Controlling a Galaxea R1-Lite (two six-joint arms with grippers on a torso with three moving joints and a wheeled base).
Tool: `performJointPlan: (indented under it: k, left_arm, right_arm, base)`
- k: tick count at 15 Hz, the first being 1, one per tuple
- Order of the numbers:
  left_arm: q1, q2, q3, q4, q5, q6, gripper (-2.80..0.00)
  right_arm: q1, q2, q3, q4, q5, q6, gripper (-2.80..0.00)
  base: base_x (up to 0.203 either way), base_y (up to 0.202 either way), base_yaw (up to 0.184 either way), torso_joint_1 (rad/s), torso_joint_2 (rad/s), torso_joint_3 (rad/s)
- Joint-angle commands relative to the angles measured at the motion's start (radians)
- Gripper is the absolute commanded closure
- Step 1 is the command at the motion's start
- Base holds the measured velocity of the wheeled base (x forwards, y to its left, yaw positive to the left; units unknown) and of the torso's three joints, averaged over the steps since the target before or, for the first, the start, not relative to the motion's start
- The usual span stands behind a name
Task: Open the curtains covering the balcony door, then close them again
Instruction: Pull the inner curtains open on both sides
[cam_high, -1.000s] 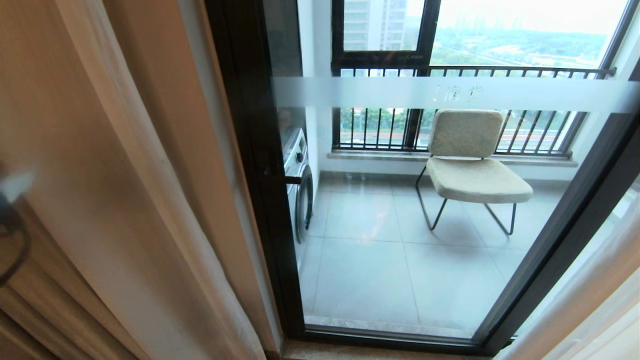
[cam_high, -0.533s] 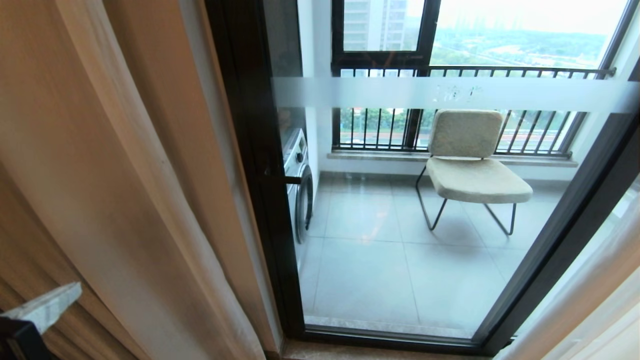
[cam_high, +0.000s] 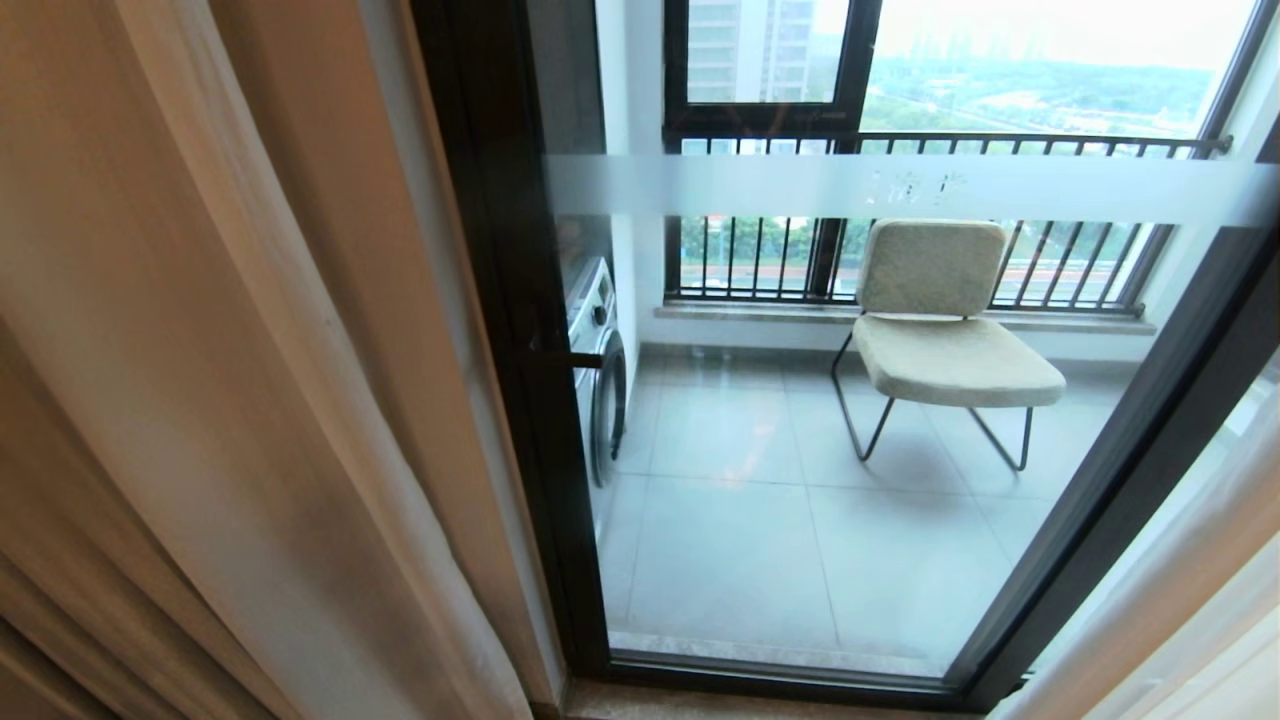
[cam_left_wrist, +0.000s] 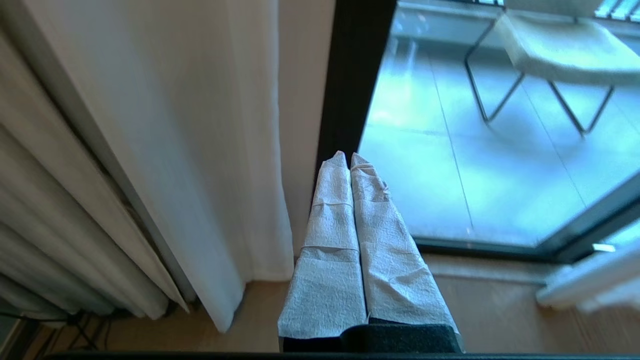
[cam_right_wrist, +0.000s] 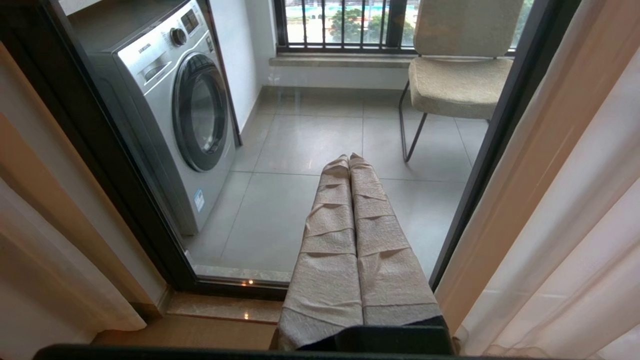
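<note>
The beige curtains (cam_high: 200, 380) hang in folds on the left of the head view, with a sheer white panel (cam_high: 300, 330) along their edge; another drape (cam_high: 1190, 590) shows at the lower right. Between them the balcony door (cam_high: 500, 300), dark-framed glass with a frosted band (cam_high: 900, 188), stands uncovered. No gripper shows in the head view. My left gripper (cam_left_wrist: 349, 158) is shut and empty, low near the floor beside the left curtain (cam_left_wrist: 165, 150) and apart from it. My right gripper (cam_right_wrist: 349, 159) is shut and empty, facing the door glass between the two drapes.
Behind the glass stand a washing machine (cam_right_wrist: 175, 100) on the left and a cushioned chair (cam_high: 945, 330) on grey tiles. A window with black railing bars (cam_high: 900, 260) closes the balcony. A wooden floor strip (cam_left_wrist: 500, 310) and the door sill (cam_right_wrist: 225, 305) lie below the grippers.
The left gripper, seen at the head view's left edge before, has sunk down and out of that view. The curtains and door look the same.
</note>
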Motion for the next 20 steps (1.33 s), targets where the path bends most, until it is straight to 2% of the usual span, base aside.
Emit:
performJointPlan:
  k: [1, 4, 7, 20]
  left_arm:
    - [0.02, -0.137, 0.011, 0.007, 0.018, -0.011, 0.0]
    - [0.027, -0.266, 0.012, 0.014, 0.068, -0.025, 0.0]
    - [0.028, -0.275, 0.005, 0.073, 0.069, 0.076, 0.0]
    - [0.028, -0.275, 0.008, 0.067, 0.069, 0.077, 0.0]
  right_arm:
    - [0.0, 0.001, 0.0, 0.0, 0.0, 0.0, 0.0]
    - [0.0, 0.0, 0.0, 0.0, 0.0, 0.0, 0.0]
    - [0.0, 0.0, 0.0, 0.0, 0.0, 0.0, 0.0]
    - [0.0, 0.0, 0.0, 0.0, 0.0, 0.0, 0.0]
  base:
    - [0.0, 0.0, 0.0, 0.0, 0.0, 0.0]
    - [0.0, 0.0, 0.0, 0.0, 0.0, 0.0]
    - [0.0, 0.0, 0.0, 0.0, 0.0, 0.0]
    - [0.0, 0.0, 0.0, 0.0, 0.0, 0.0]
